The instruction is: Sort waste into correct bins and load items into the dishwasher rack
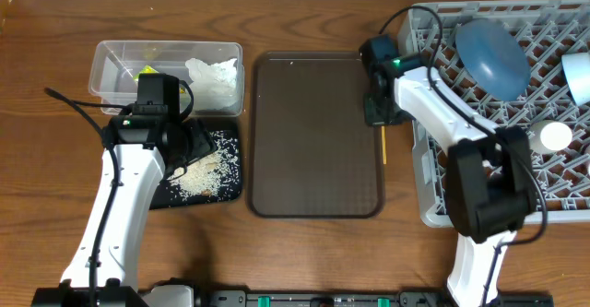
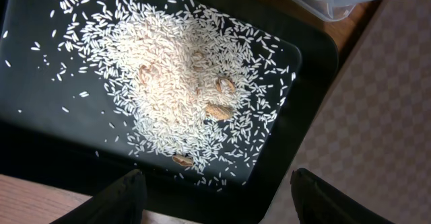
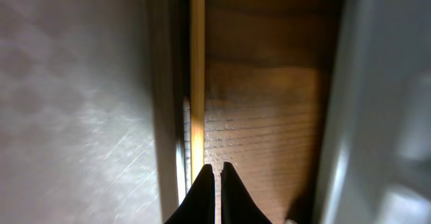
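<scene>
Whitish rice scraps (image 1: 203, 173) lie heaped in the shallow black tray (image 1: 230, 192); the left wrist view shows the heap (image 2: 182, 83) with a few brown bits on the tray (image 2: 40, 123). My left gripper (image 2: 219, 204) is open and empty over the tray's near edge. The clear tub (image 1: 106, 67) holds the yellow-green wrapper (image 1: 147, 71) and the white tissue (image 1: 214, 76). My right gripper (image 3: 215, 173) is shut, its tips just beside a wooden chopstick (image 3: 196, 69) lying on the table (image 1: 383, 147). The grey rack (image 1: 433, 210) holds the blue plate (image 1: 491, 53) and a pale cup (image 1: 576, 75).
The brown serving tray (image 1: 313, 132) lies between the bins and the rack; its edge (image 3: 165, 83) runs alongside the chopstick. A white round piece (image 1: 556, 136) sits in the rack by the right arm. The rack wall (image 3: 377, 103) is close on the right.
</scene>
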Robot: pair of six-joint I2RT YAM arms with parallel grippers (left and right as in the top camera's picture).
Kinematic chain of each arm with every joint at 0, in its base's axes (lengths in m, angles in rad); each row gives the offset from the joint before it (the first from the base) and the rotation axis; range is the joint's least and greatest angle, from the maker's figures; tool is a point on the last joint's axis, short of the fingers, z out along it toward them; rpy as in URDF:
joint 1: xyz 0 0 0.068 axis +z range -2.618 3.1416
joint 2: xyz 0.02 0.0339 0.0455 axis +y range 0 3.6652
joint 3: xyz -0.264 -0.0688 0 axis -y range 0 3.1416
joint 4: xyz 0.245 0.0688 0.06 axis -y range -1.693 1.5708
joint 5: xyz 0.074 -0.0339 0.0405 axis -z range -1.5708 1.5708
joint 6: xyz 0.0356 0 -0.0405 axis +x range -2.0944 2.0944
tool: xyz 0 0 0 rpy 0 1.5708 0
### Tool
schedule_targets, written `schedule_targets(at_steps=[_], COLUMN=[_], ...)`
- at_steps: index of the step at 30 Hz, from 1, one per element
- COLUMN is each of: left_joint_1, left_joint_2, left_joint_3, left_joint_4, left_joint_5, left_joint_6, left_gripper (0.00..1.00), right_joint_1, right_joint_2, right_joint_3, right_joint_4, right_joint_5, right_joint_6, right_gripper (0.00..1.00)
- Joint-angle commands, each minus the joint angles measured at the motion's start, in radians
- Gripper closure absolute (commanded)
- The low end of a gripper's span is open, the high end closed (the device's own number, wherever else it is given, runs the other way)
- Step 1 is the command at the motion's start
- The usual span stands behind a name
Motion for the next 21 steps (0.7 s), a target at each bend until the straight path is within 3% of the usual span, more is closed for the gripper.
schedule_targets(at_steps=[1, 21], left_joint_1=[0.005, 0.005], left_joint_2=[0.005, 0.005], left_joint_3=[0.008, 0.008], left_joint_4=[-0.006, -0.005], left_joint_5=[-0.009, -0.009], left_joint_6=[0.002, 0.002], left_gripper=[0.29, 0.28], right_joint_1=[0.003, 0.003], right_joint_2=[0.039, 0.047], right_joint_3=[0.006, 0.006], right_joint_4=[0.002, 0.051], right_joint_5=[-0.006, -0.172], right_joint_6=[0.037, -0.035], right_gripper=[0.97, 0.96])
